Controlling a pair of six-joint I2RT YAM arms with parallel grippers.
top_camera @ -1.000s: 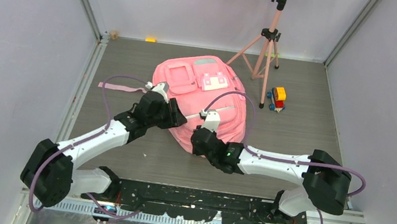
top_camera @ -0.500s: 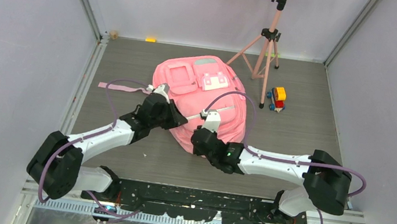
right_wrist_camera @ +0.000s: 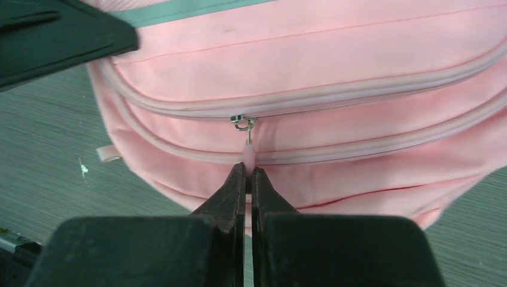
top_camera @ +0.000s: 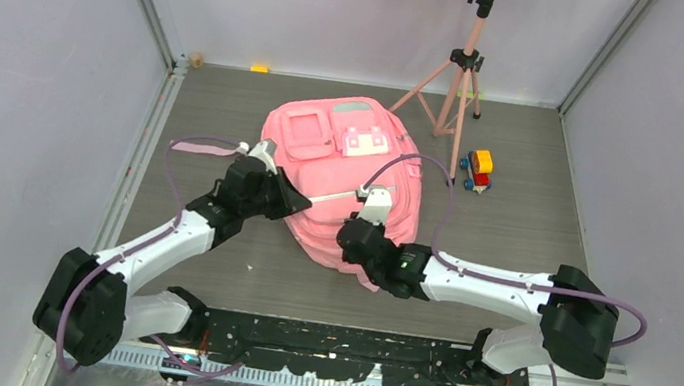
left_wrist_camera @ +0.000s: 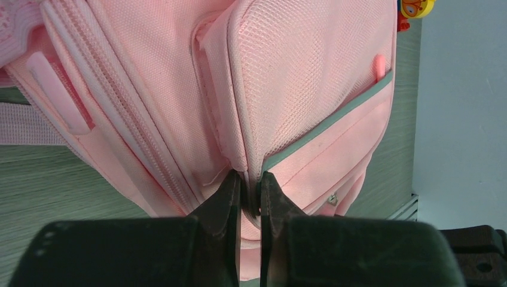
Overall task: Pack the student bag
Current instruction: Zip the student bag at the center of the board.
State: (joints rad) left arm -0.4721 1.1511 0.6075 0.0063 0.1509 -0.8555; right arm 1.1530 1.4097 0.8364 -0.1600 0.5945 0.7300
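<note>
The grey wood-grain table (top_camera: 535, 230) carries the large soft pink fabric student bag (top_camera: 344, 153), which lies flat near its middle with the front pockets and small white patch facing up. Beyond the bag's far right corner stands a pink metal tripod (top_camera: 463, 69). A small yellow, red and blue toy vehicle (top_camera: 476, 169) sits to the bag's right, a little apart. The left gripper (left_wrist_camera: 250, 182) meets the bag's near left side, its black fingers clenched on a raised fold of pink fabric where a mesh pocket meets grey-green trim. The right gripper (right_wrist_camera: 248, 173), at the bag's near edge, is pinched tight on the small pale pink zipper pull (right_wrist_camera: 247, 152), which hangs from a silver slider on one of two zip lines.
</note>
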